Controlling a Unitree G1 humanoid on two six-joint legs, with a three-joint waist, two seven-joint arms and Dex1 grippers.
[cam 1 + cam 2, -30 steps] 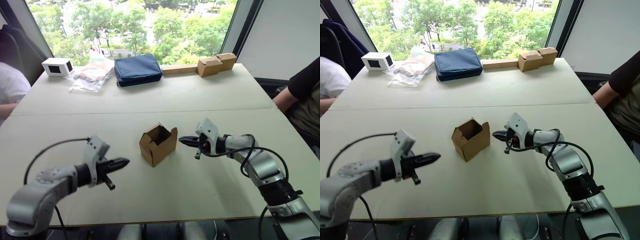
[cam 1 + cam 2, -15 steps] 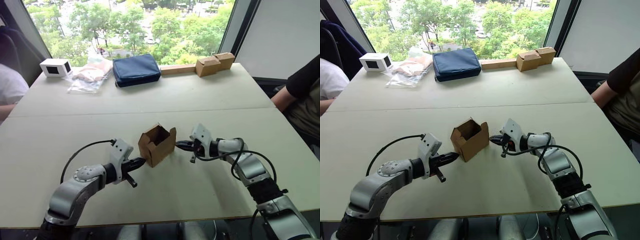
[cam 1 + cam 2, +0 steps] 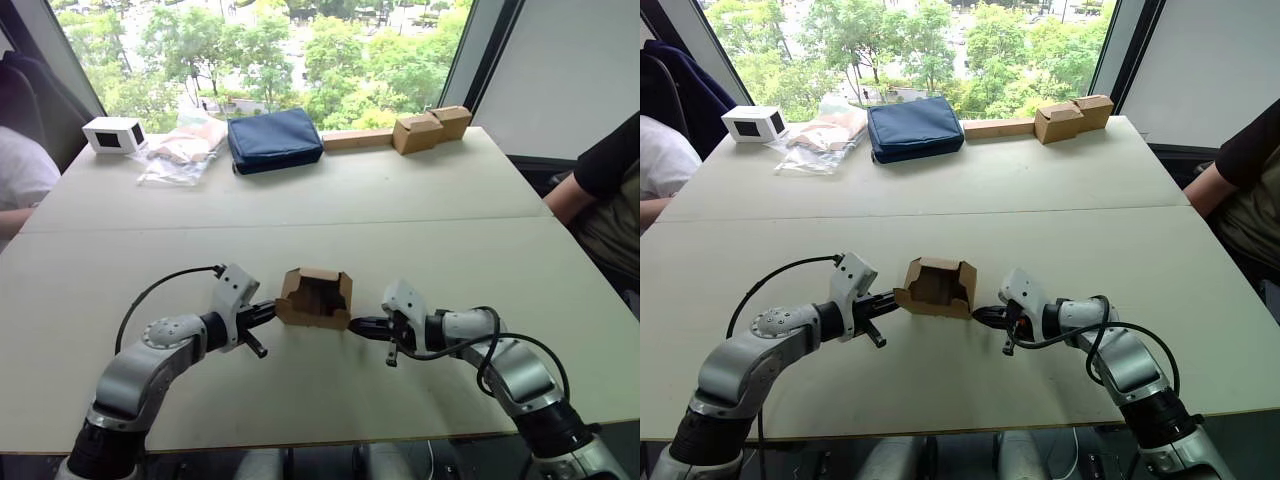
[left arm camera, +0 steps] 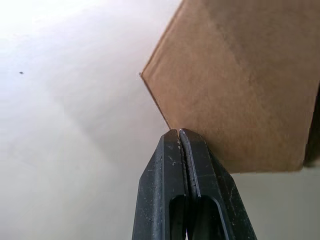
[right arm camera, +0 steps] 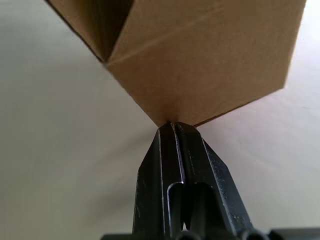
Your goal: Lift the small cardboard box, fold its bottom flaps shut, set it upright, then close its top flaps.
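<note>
Both pairs of jaws are pressed together, with nothing held between them. The small cardboard box (image 3: 316, 298) is found near the middle of the table (image 3: 420, 190), tipped with its open end facing the camera. The left gripper (image 3: 270, 313) is touched to its 9 o'clock side; the right gripper (image 3: 358, 324) is set against its corner near 4 o'clock.

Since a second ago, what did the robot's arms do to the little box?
Both arms closed in on the small cardboard box: the left gripper moved in from close by to press its shut jaws against one side, and the right gripper came down to the other. Squeezed between them, the box has tipped, its opening now facing the camera. The blue pouch, white box and joined boxes stayed put.
</note>
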